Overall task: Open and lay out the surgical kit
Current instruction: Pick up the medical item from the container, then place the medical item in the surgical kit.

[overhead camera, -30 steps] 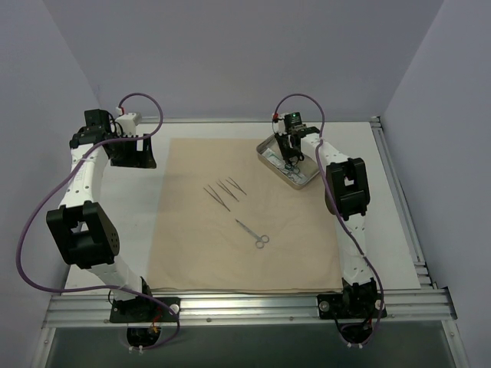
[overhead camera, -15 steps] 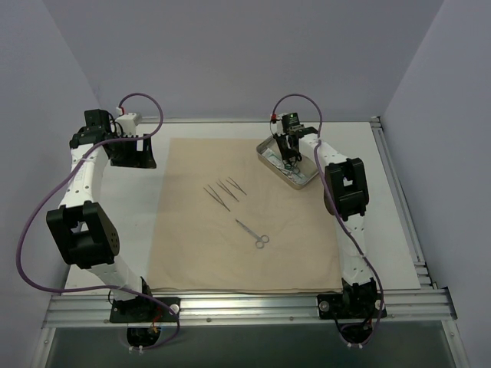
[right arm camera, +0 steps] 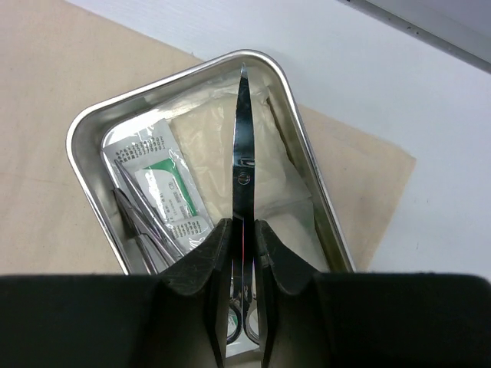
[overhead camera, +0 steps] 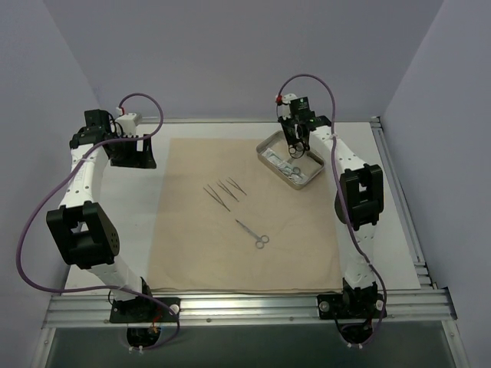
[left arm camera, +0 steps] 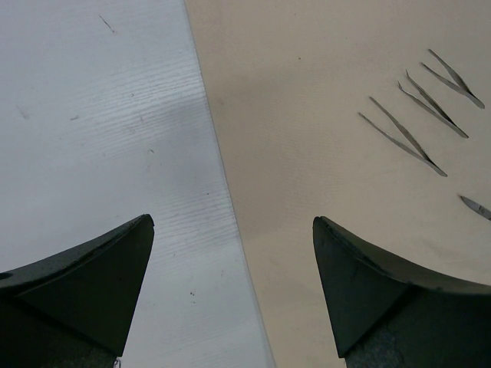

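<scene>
The beige cloth wrap (overhead camera: 245, 222) lies spread flat on the table. The steel tray (overhead camera: 268, 151) sits on its far right corner. My right gripper (overhead camera: 295, 147) is shut on a pair of ring-handled scissors (right arm camera: 243, 153) and holds them above the tray (right arm camera: 84, 126), blades pointing away. In the tray lie a clear packet (right arm camera: 157, 188), gauze (right arm camera: 207, 130) and more ring-handled clamps (right arm camera: 142, 222). Three thin tweezers (overhead camera: 224, 192) and one ring-handled clamp (overhead camera: 253, 233) lie on the cloth's middle. My left gripper (left arm camera: 230, 245) is open and empty over the cloth's left edge, far left; tweezers (left arm camera: 414, 115) show there too.
The white table (overhead camera: 383, 199) shows on both sides of the cloth. A metal rail (overhead camera: 399, 192) runs along the right edge and another along the front. Purple-grey walls close in the back and sides.
My right gripper has risen from the tray and moved a little back with the scissors in its jaws. The left arm has not moved.
</scene>
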`<state>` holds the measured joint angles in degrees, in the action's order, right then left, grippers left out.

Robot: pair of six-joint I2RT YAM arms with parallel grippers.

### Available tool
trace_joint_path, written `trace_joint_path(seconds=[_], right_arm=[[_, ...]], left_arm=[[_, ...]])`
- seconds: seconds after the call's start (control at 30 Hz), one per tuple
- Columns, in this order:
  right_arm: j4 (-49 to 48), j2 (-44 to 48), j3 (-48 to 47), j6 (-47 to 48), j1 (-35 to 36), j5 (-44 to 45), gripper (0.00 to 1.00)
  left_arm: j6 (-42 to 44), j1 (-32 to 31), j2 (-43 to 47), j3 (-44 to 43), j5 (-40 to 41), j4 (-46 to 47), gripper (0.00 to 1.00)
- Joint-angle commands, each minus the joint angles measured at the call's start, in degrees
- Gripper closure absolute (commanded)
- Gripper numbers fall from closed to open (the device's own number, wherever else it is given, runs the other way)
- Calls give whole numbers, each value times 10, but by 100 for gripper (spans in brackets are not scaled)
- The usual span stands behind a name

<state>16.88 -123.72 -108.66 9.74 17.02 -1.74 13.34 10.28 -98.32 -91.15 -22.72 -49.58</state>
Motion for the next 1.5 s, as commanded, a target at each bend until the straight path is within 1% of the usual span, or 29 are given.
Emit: trace_joint_path(seconds=[0.0,0.07,0.13,0.17,0.2,0.23,0.27,0.3,0.33,0.37,0.4,0.47,0.5,0.6,0.7,0.8,1.07,1.3,1.47], right_arm=[[14,31,-1,9,4,7,100],[20,41,6,5,6,2,100],[25,71,26,1,21,4,100],[26,87,59,1,31,8,100],[23,122,82,1,41,10,100],[22,141,106,2,66,11,100],[20,179,132,2,80,5,100],[18,198,187,1,93,1,100],[19,214,214,-5,118,-6,100],[20,231,241,-9,129,-15,100],[16,260,297,-14,137,-35,100],[3,298,352,-25,167,-51,100],[-3,308,395,-33,175,-61,100],[-26,321,451,-72,201,-80,100],[-33,303,470,-86,230,-80,100],[-39,285,481,-86,239,-74,100],[-55,246,478,-66,239,-62,100],[-60,233,473,-47,239,-29,100],[-65,217,469,-41,239,-27,99]], left_arm=[[11,4,15,-27,-7,0,6],[11,4,17,-27,-7,0,6],[11,4,19,-25,-9,1,6],[11,4,20,-25,-10,0,6],[10,4,20,-25,-11,2,6],[10,4,22,-23,-12,2,6],[10,4,22,-21,-14,4,6],[10,4,23,-20,-15,5,6],[9,4,25,-18,-18,5,6],[9,4,26,-15,-20,6,6],[9,4,29,-13,-22,8,6],[10,4,35,-8,-25,12,6],[9,4,37,-6,-27,12,6],[10,5,46,-2,-34,12,6],[10,4,52,2,-36,13,6],[11,4,58,5,-40,13,6],[11,9,65,8,-44,13,6],[11,11,62,5,-46,13,6],[11,11,62,5,-46,12,6]])
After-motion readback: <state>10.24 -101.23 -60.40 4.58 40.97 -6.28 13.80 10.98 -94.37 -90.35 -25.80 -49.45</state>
